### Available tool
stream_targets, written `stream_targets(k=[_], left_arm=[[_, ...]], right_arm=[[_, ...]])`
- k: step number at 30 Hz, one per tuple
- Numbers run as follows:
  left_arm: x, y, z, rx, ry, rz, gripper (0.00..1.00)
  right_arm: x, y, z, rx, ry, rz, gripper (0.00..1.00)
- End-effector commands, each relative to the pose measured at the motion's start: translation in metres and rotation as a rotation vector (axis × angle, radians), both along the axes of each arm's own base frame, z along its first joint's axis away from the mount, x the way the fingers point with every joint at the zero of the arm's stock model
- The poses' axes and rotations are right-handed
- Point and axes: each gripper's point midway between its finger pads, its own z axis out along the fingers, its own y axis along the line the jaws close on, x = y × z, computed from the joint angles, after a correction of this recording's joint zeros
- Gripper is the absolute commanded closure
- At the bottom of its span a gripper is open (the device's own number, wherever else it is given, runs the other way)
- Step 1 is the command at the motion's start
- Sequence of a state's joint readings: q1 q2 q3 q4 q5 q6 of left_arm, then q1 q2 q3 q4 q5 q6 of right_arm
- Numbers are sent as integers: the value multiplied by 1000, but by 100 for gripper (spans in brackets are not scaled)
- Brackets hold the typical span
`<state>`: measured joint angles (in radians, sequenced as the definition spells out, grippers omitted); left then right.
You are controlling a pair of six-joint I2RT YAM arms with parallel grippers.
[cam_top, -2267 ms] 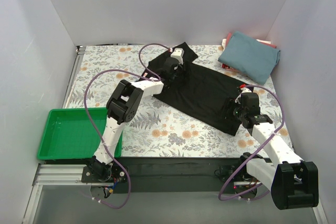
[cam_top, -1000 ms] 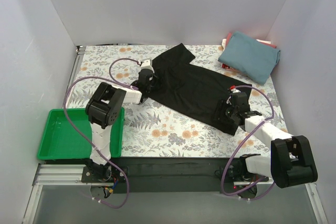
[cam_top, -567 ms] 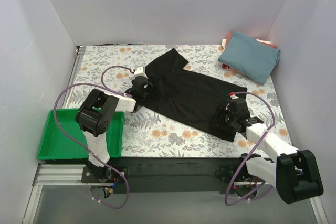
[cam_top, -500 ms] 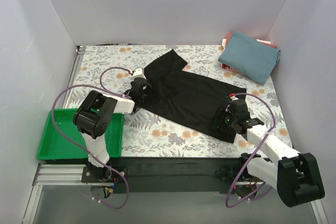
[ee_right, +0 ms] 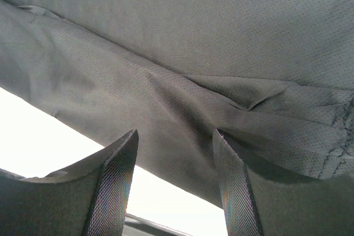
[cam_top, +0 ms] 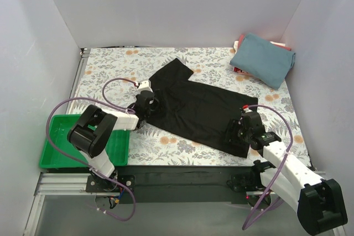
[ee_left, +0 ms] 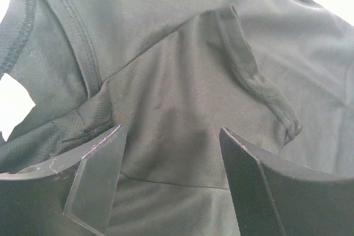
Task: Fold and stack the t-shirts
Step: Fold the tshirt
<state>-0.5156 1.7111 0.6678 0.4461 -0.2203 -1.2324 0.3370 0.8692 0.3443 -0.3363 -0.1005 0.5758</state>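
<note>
Currently my left gripper (ee_left: 170,130) has its jaws wide apart over the black cloth t-shirt (cam_top: 193,109), pinching nothing; the right gripper (ee_right: 175,132) gapes likewise over its near hem.

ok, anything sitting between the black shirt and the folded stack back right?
Nothing visible. Only bare floral table lies between the black t-shirt and the folded teal-blue t-shirt in the far right corner. The green tray sits far left, off that path.
</note>
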Motion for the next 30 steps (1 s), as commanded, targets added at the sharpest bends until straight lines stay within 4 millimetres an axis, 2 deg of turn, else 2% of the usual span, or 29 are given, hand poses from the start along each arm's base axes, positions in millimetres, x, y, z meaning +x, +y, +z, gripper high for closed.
stream_targets(k=[1,6,10,11,13,14,15,16,17,18,20,21,24,25,27,28,29,30], left_arm=[[-45,10,-39,82,173,-20,32],[-45,3,-21,62,136,-36,30],[-29,-6,14,39,55,-51,26],[-19,-11,31,35,11,-64,25],[-11,-16,49,33,-26,-72,25],[-3,-20,65,30,-62,-78,24],[2,-20,76,28,-89,-73,23],[7,-22,85,27,-110,-75,21],[11,-21,91,40,-129,-66,21],[19,-24,105,33,-160,-63,20],[28,-26,116,40,-185,-63,20],[37,-30,131,32,-220,-70,20],[56,-39,138,16,-240,-103,20],[71,-40,143,16,-255,-105,20],[85,-40,137,25,-239,-113,20],[94,-42,132,43,-219,-109,20],[98,-38,127,57,-205,-95,20],[100,-34,125,70,-202,-76,20]], right_arm=[[-33,-8,-20,-38,129,-8,37],[-26,-6,-10,-39,96,-13,36],[-2,-5,16,-49,5,-28,36],[10,-3,32,-51,-42,-26,36],[24,-8,44,-90,-89,-47,36],[39,-10,62,-108,-147,-56,36],[46,-11,71,-122,-172,-63,35],[53,-13,77,-141,-188,-68,34],[66,-17,95,-169,-241,-87,33],[73,-19,104,-185,-266,-99,32],[85,-26,115,-230,-296,-123,30],[97,-35,130,-266,-338,-161,29],[116,-46,142,-307,-373,-196,27],[124,-54,144,-327,-379,-211,27],[138,-66,147,-324,-389,-247,27],[142,-70,142,-325,-370,-246,28],[146,-65,141,-284,-365,-223,29],[148,-70,138,-269,-353,-230,29]])
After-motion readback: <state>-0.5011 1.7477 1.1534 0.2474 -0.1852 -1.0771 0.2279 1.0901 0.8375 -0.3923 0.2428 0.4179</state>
